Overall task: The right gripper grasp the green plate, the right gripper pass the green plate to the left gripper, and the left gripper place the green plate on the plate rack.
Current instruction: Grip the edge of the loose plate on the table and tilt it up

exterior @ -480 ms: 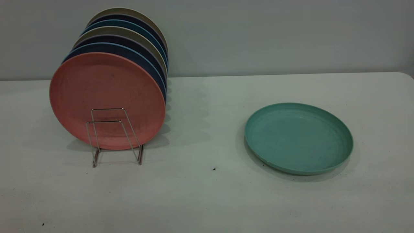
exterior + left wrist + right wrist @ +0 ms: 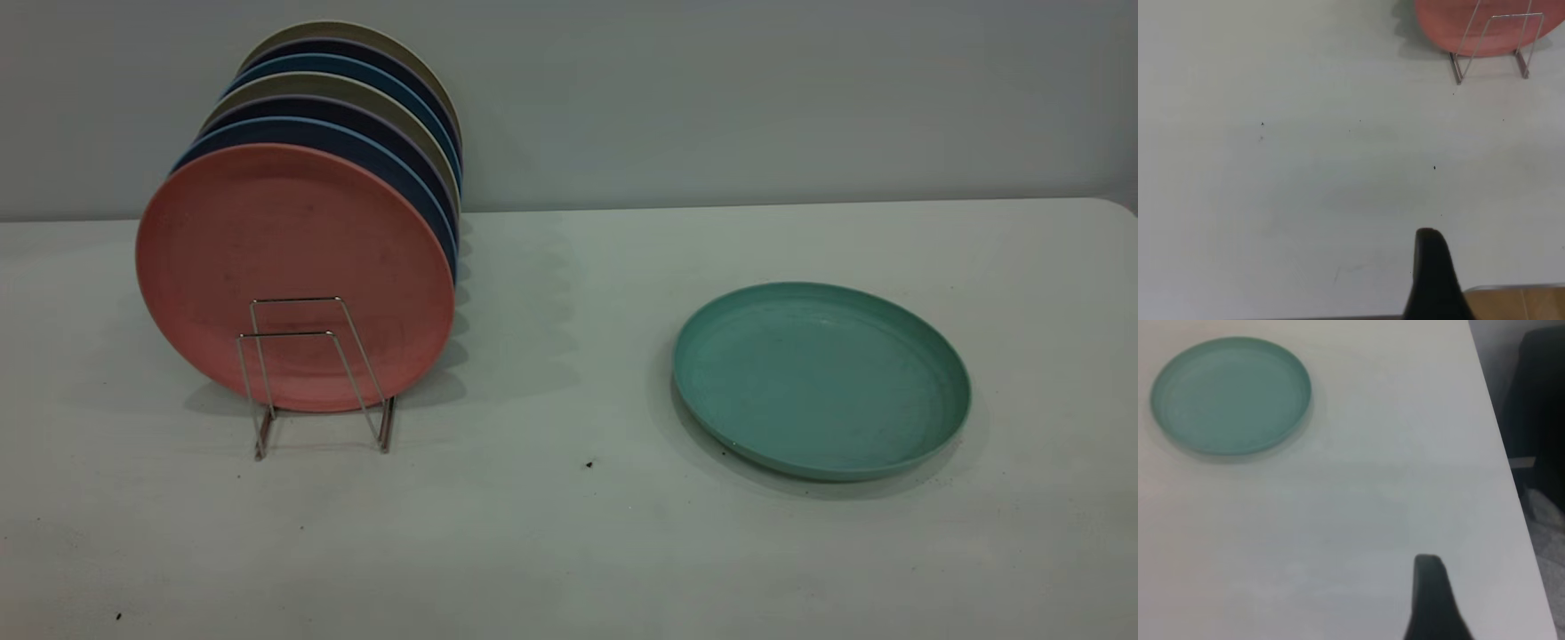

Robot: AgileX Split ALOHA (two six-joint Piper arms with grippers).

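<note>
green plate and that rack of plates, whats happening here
Nothing is being handled yet. The green plate lies flat on the table, untouched, off to the right of the rack, which already holds a row of upright plates with a pink plate in front. Both grippers are back near the table's edge: the left gripper facing the rack, the right gripper facing the green plate.

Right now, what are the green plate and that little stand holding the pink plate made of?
The green plate looks like matte plastic: dull, even colour, no sharp shine, faint rings. The plate rack looks like thin shiny metal wire, silvery and bent into loops. The pink plate looks like the same dull plastic.
</note>
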